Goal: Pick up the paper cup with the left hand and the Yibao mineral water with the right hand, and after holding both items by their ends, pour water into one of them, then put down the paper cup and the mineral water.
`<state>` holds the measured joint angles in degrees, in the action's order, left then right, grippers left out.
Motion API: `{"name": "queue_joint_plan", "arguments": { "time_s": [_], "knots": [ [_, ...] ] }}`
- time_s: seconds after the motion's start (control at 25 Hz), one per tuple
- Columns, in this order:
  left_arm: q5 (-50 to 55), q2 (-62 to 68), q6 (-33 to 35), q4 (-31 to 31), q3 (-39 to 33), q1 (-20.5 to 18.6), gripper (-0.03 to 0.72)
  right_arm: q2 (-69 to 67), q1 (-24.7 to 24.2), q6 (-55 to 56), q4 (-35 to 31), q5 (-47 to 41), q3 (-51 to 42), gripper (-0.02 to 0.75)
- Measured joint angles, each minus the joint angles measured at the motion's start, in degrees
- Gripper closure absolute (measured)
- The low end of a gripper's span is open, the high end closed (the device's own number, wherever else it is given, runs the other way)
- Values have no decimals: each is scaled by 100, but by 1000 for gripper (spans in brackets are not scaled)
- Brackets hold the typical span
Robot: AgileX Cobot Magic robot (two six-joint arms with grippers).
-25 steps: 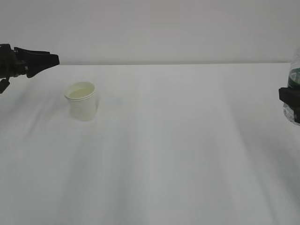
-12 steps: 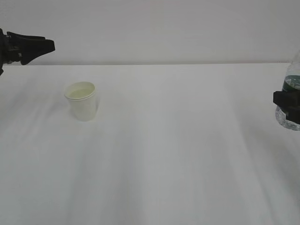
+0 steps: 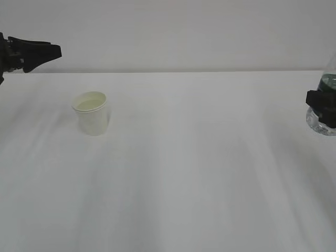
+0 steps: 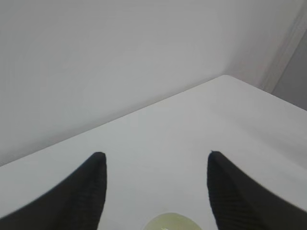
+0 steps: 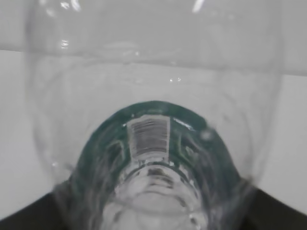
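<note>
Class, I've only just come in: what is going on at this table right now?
A two-armed robot is at a white table. The paper cup stands upright on its own, with pale liquid inside. The left tool is open and empty, raised above and to the left of the cup, not touching it. At the right edge, the right tool grips the bottle, clear with a green label; whether its base touches the table cannot be told.
</note>
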<state>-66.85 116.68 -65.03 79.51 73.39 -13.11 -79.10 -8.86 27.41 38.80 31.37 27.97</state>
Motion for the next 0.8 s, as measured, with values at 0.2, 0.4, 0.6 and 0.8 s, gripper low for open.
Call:
{"name": "queue_joint_plan", "arguments": {
  "time_s": [0.2,0.4,0.6,0.8],
  "knots": [
    [0,0,-9,22,0,0,214,-315,0,-165,-406,495,-131,312],
    [0,0,-9,43,0,0,214,-601,-5,-666,-1014,973,-572,312],
    [0,0,-13,57,0,0,220,-668,-13,-1180,-1586,1410,-939,312],
    [0,0,-13,57,0,0,221,-696,-13,-1792,-1695,1452,-985,312]
  ]
}}
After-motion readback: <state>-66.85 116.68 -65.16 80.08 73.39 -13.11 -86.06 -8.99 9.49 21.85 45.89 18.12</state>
